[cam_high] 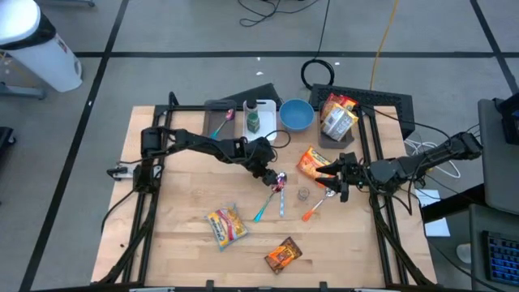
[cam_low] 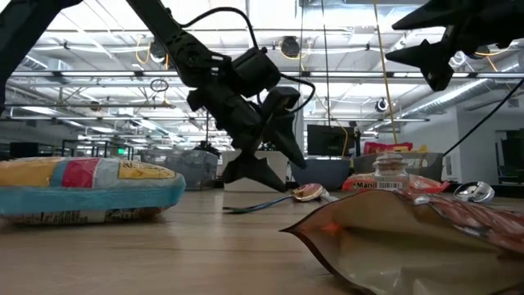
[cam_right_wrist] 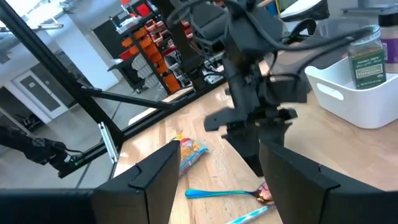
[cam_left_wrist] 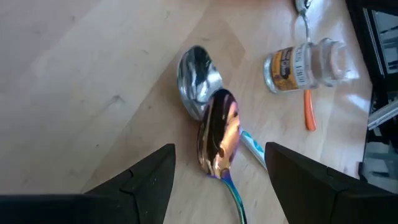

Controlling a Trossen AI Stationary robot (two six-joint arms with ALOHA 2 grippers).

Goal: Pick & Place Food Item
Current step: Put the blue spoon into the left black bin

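Looking straight down from overhead in the high view, far enough back to take in the whole wooden table plus floor all round. Down at tabletop level in the low view, facing level across the boards into the room, with a yellow snack bag and an orange pouch looming close to the lens. Tight in on the left wrist view, angled down at the iridescent spoon and small spice jar, both also seen from overhead at mid-table. Right wrist view facing across the table toward the opposite arm, catching the same white bin seen from above.
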